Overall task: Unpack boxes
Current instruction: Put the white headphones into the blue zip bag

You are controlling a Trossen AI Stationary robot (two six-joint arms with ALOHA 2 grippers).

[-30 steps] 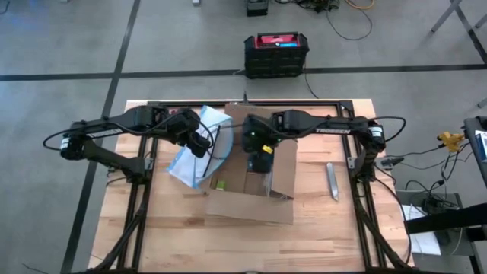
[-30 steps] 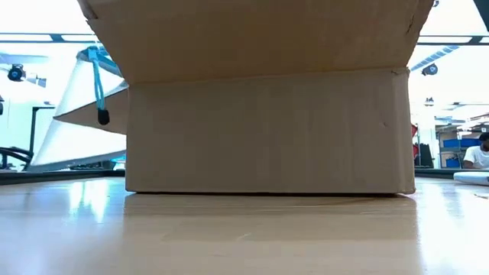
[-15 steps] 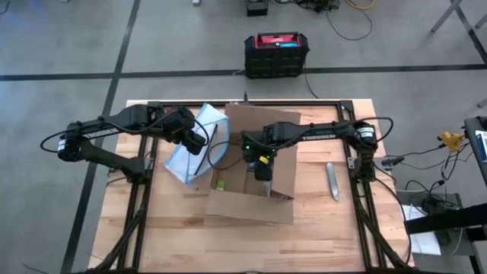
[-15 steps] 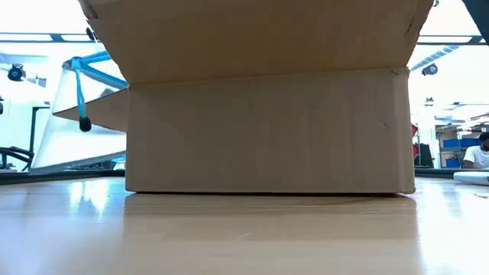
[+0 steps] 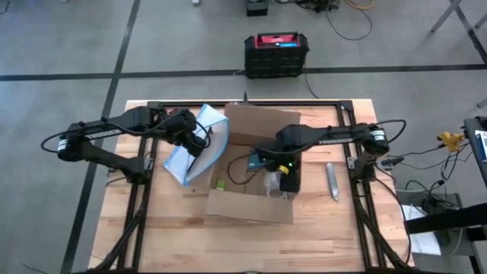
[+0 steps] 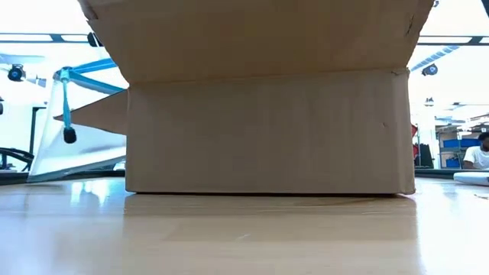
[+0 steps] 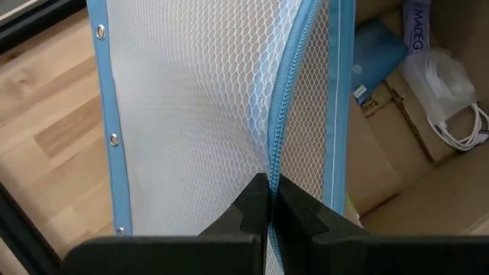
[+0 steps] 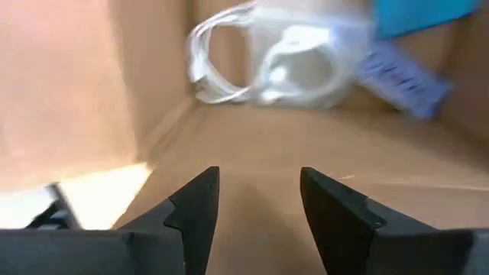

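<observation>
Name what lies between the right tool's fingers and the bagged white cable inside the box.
Only bare cardboard box floor lies between the open right tool and the bagged white cable, per the right wrist view.

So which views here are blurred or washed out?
Right wrist view: the white cable bundle in the box is smeared. Low view: the room behind is blown out and the table shows glare. Left wrist view: the mesh bag is sharp. High view: evenly lit.

Bag point(image 5: 199, 144) is hanging over box point(image 5: 251, 171) left edge, blocking entry there. Right gripper point(image 8: 257, 200) is occupying the right interior; pouch point(image 8: 294, 65) is lying ahead.
</observation>
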